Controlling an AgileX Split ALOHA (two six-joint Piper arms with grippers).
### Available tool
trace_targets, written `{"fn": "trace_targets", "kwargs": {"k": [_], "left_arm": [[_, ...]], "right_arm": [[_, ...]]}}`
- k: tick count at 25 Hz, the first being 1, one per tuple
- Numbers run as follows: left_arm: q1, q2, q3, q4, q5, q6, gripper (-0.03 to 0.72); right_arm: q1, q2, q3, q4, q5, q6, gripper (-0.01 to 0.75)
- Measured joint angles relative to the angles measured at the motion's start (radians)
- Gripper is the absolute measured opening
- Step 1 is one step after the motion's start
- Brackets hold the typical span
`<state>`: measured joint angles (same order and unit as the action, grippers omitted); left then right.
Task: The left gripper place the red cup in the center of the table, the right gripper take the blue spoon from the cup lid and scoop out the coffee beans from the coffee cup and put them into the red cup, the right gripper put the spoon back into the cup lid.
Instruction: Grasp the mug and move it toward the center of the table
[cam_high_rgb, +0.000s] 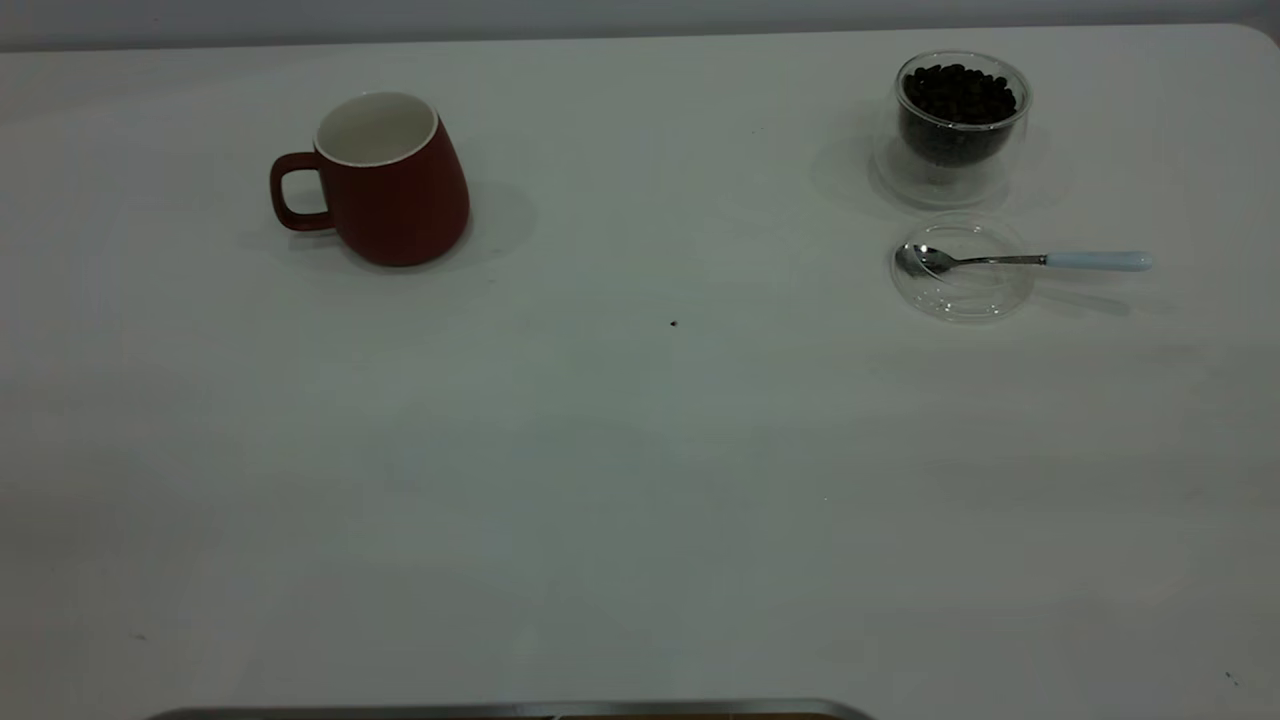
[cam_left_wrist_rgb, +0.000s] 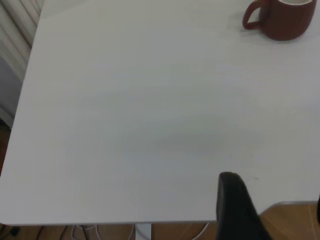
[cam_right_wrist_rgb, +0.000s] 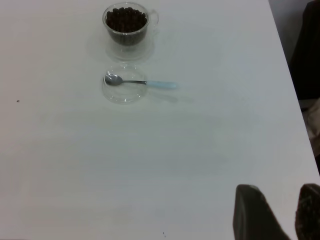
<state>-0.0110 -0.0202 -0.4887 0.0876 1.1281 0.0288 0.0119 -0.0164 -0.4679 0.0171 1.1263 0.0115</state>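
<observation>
The red cup (cam_high_rgb: 395, 190) stands upright at the far left of the table (cam_high_rgb: 640, 480), handle pointing left; it also shows in the left wrist view (cam_left_wrist_rgb: 285, 20). At the far right, the clear coffee cup (cam_high_rgb: 960, 120) holds the coffee beans (cam_high_rgb: 958, 95). Just in front of it lies the cup lid (cam_high_rgb: 965, 290), with the blue spoon (cam_high_rgb: 1020, 260) resting bowl-in and its handle sticking out to the right. Neither gripper appears in the exterior view. My left gripper (cam_left_wrist_rgb: 272, 210) hangs open over the near table edge, far from the mug. My right gripper (cam_right_wrist_rgb: 287, 215) is open, far from the spoon (cam_right_wrist_rgb: 142, 82).
A tiny dark speck (cam_high_rgb: 673, 323) lies near the table's middle. A grey metal edge (cam_high_rgb: 510, 710) runs along the near side. Past the table edge are wooden floor and cables (cam_left_wrist_rgb: 90, 232). A dark object (cam_right_wrist_rgb: 307, 50) stands beyond the table's right edge.
</observation>
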Motion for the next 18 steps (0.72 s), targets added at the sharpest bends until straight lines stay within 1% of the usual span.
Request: {"fn": "trace_targets", "kwargs": {"k": [5,7,9,11,13,16,18], "left_arm": [[0.0,0.075,-0.086,0.02,0.029,-0.086,0.449],[0.0,0.165,-0.119,0.058,0.024,-0.089,0.465],[0.0,0.269,-0.147,0.088,-0.003,-0.088,0.5],[0.0,0.395,-0.161,0.113,-0.054,-0.082,0.542],[0.0,0.513,-0.173,0.133,-0.141,-0.076,0.586],[0.0,0.694,-0.194,0.151,-0.273,-0.068,0.611],[0.0,0.832,-0.209,0.166,-0.337,-0.067,0.613]], "right_arm": [[0.0,0.0,0.0,0.0,0.0,0.0,0.24],[0.0,0.0,0.0,0.0,0.0,0.0,0.24],[0.0,0.0,0.0,0.0,0.0,0.0,0.24],[0.0,0.0,0.0,0.0,0.0,0.0,0.24],[0.0,0.0,0.0,0.0,0.0,0.0,0.24],[0.0,0.0,0.0,0.0,0.0,0.0,0.24],[0.0,0.0,0.0,0.0,0.0,0.0,0.24]]}}
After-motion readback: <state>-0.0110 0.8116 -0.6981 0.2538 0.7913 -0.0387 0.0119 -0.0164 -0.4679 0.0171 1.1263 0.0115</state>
